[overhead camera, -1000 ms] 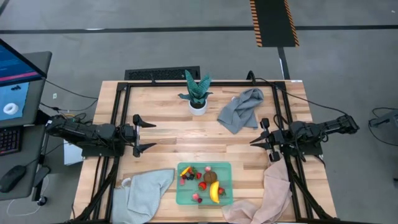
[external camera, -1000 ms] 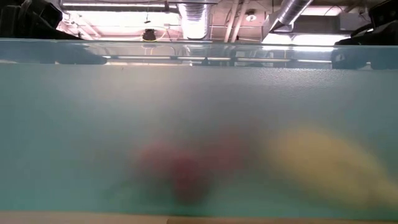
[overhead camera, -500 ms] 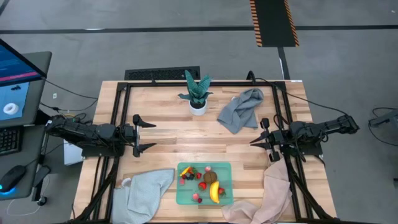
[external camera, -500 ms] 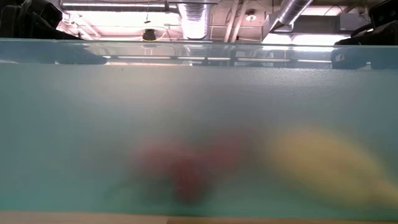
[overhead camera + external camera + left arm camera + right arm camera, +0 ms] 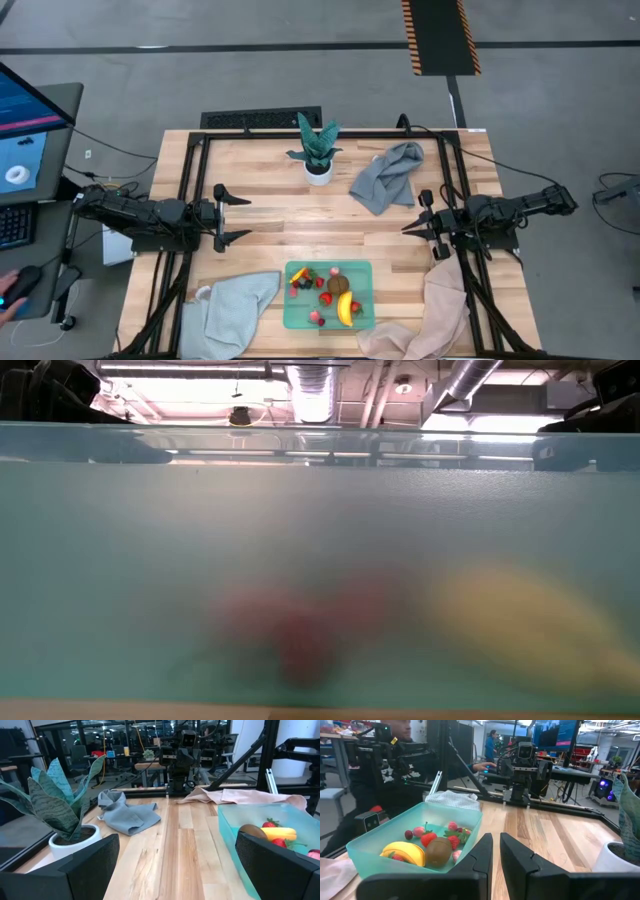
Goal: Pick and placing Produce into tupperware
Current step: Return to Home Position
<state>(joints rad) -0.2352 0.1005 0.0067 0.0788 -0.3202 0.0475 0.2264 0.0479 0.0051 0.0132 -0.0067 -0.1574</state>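
Note:
The mint-green tupperware [image 5: 300,308] sits at the table's near edge, middle. Inside lie the yellow banana [image 5: 346,310], a brown round piece [image 5: 339,284], red strawberries [image 5: 428,839] and small berries. The low view is filled by its translucent wall [image 5: 320,540], with blurred red and yellow shapes behind it. My left gripper [image 5: 234,217] hangs open over the table's left side, well left of the tupperware. My right gripper [image 5: 410,228] is nearly shut over the right side, up and right of it. In the wrist views the tupperware [image 5: 235,835] [image 5: 465,832] stands ahead of each gripper, untouched.
A green potted plant in a white pot [image 5: 317,152] stands far centre, with a grey cloth [image 5: 388,175] to its right. A pale grey-green cloth [image 5: 232,305] lies left of the tupperware and a pinkish cloth [image 5: 435,310] right of it. Bare wood lies between the grippers.

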